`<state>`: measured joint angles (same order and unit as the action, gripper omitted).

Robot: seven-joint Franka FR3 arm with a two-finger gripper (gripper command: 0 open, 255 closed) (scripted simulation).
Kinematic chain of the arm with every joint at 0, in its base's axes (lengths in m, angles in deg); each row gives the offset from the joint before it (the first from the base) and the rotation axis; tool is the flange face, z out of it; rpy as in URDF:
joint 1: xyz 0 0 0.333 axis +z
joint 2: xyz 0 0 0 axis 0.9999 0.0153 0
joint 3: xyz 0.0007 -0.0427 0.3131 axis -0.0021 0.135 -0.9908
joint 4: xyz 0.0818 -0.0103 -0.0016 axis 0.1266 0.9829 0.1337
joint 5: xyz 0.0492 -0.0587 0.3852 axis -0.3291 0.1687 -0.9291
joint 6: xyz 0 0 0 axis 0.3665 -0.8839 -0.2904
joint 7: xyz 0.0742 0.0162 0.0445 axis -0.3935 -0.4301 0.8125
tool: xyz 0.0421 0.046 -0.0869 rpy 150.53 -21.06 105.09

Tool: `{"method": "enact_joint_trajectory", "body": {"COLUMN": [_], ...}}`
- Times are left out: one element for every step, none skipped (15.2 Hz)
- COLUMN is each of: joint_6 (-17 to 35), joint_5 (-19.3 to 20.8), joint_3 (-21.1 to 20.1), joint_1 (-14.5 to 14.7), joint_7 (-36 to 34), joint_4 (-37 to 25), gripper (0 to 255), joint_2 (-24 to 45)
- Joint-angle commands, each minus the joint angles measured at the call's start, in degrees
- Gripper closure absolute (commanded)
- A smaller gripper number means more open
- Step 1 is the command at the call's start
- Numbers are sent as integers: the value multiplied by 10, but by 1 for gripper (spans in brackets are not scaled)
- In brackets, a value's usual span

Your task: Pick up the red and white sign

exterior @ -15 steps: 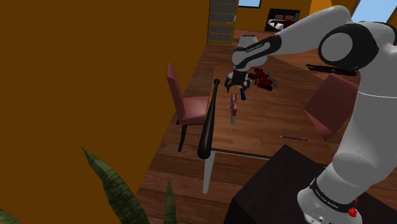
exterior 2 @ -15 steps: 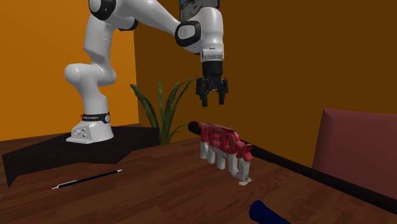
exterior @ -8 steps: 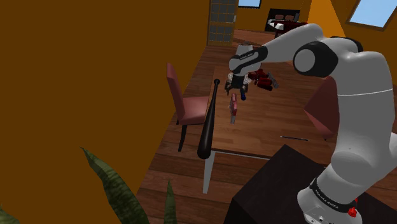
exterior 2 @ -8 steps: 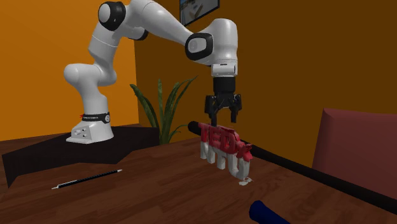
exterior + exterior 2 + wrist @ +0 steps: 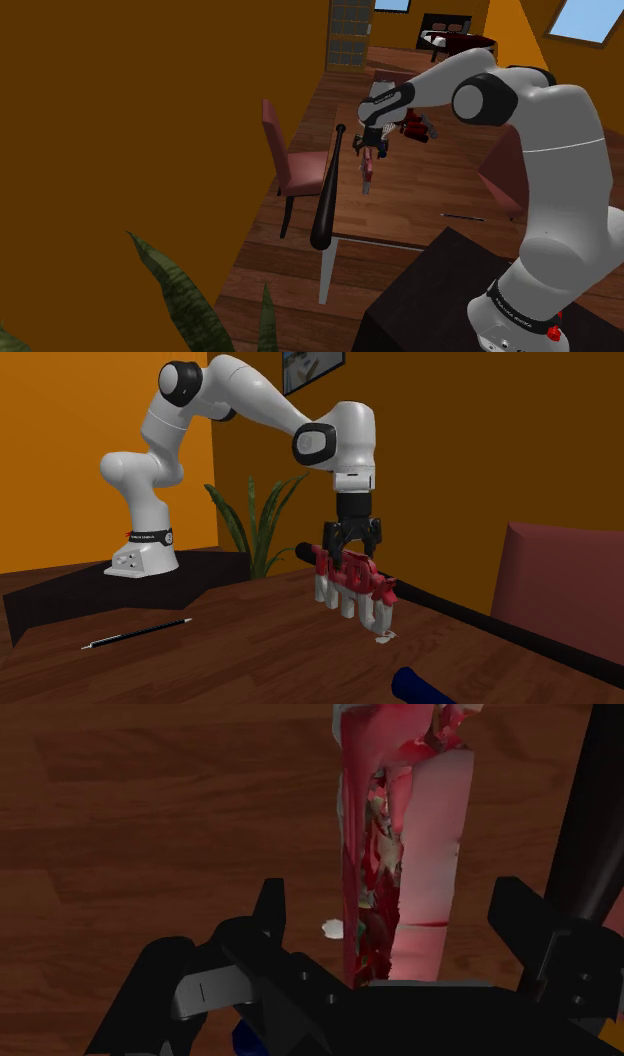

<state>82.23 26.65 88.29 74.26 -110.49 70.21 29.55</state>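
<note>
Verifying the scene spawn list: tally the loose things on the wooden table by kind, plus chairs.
Red and white letter sign: 1
Long black bat: 1
Thin black pen: 1
Dark blue rounded object: 1
Red and dark object at the table's far end, kind unclear: 1
Dark red chairs: 2
Total: 7

Dark wood-grain table point(image 5: 150, 824), faint sheen; sign point(image 5: 420, 834) blotchy red and white, uneven surface; claw point(image 5: 392, 904) matt black.
</note>
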Motion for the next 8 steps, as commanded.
{"method": "enact_joint_trajectory", "body": {"joint_6": [5,4,5,5,5,5,5,5], "joint_5": [-1,0,-1,-1,-1,-1,-1,-1], "joint_3": [0,0,0,-1,-1,-1,0,0], "joint_1": [0,0,0,0,0,0,0,0], "joint_7": [0,0,0,0,0,0,0,0], "joint_4": [-1,-1,-1,-1,-1,-1,0,0], "gripper": [0,255,255,255,255,255,255,255], "joint_2": [5,5,5,6,5,5,5,5]}}
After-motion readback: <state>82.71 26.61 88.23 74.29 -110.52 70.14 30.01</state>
